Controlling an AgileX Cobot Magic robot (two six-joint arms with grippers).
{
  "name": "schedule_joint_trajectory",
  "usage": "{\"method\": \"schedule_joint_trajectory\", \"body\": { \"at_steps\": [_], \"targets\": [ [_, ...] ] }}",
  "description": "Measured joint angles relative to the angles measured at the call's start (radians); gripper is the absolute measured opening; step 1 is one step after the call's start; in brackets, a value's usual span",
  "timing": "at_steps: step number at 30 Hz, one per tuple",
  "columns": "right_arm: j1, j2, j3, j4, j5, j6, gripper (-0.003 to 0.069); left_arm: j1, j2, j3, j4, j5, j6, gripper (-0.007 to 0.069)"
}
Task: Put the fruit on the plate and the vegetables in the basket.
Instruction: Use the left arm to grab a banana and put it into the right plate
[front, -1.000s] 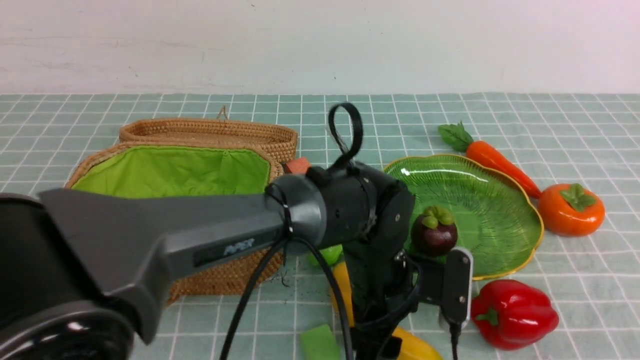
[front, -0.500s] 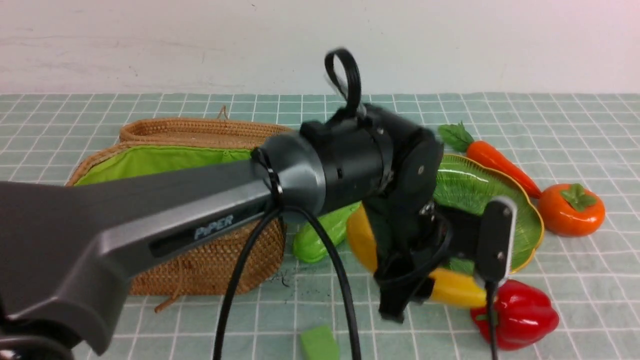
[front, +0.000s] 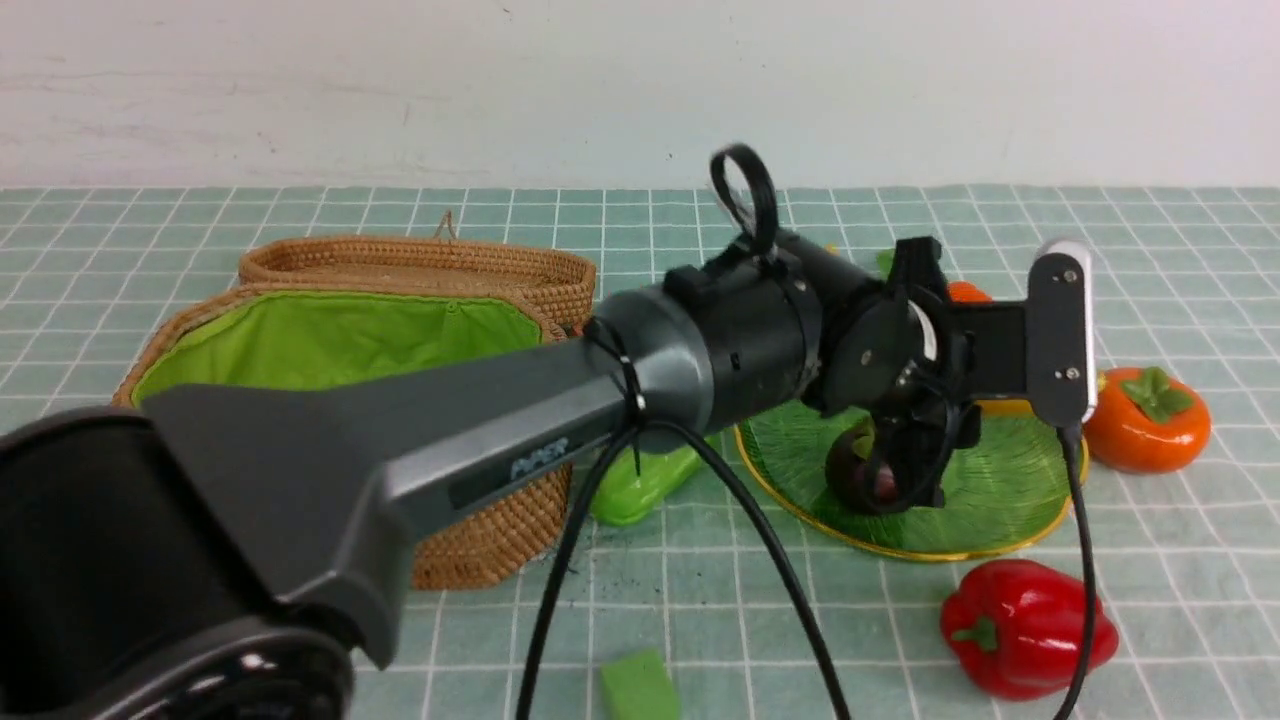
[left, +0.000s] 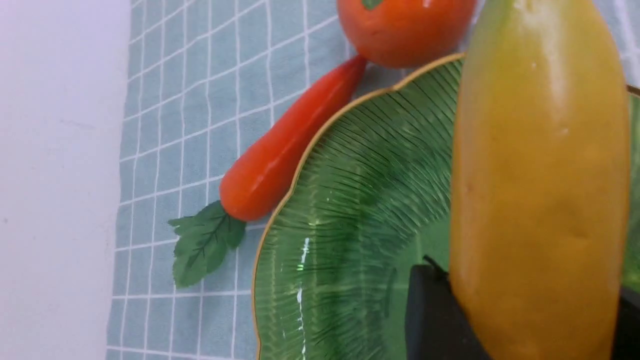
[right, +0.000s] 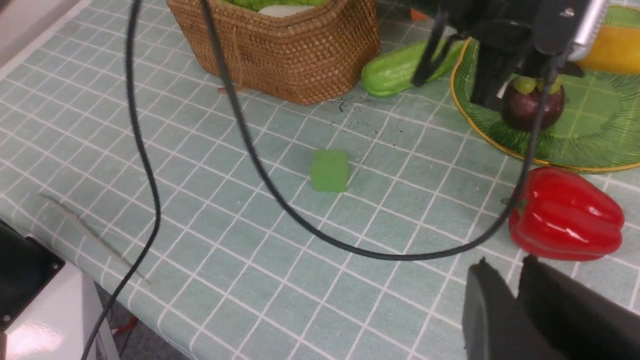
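Left wrist view: the left pincer (left: 525, 320) is clamped on the banana (left: 540, 175) over the plate (left: 360, 200).
The plate, ribbed green glass with a wavy gold rim, holds the dark purple mangosteen (right: 517, 112); the glossy yellow banana hangs over it. Near the plate, the green-lined wicker basket (right: 290, 55) holds a white radish (right: 282, 9). Apart from the plate, the right pincer (right: 507, 272) is slightly open, empty.

Plain wall (front: 640, 80), checked table (front: 200, 215)
The wall is white, faintly scuffed — the table wears a pale green grid cloth (front: 1180, 560).
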Motion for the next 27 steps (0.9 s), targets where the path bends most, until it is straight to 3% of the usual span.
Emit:
{"method": "schedule_joint_trajectory", "body": {
  "at_steps": [7,13,22,27],
  "targets": [
    [0.000,0.000,0.000,0.007,0.008,0.000,0.0097,0.006,0.085,-0.003,-0.019,-0.195,-0.067,0.0301],
    [0.000,0.000,0.000,0.018,0.039,0.000,0.0097,0.006,0.087,-0.004,-0.038,-0.205,-0.070,0.0304],
    [0.000,0.000,0.000,0.019,0.038,0.000,0.0097,0.006,0.087,-0.004,-0.072,-0.134,-0.073,0.0497],
    [0.000,0.000,0.000,0.019,0.038,0.000,0.0097,0.006,0.081,-0.004,-0.074,-0.117,-0.073,0.0526]
  ]
}}
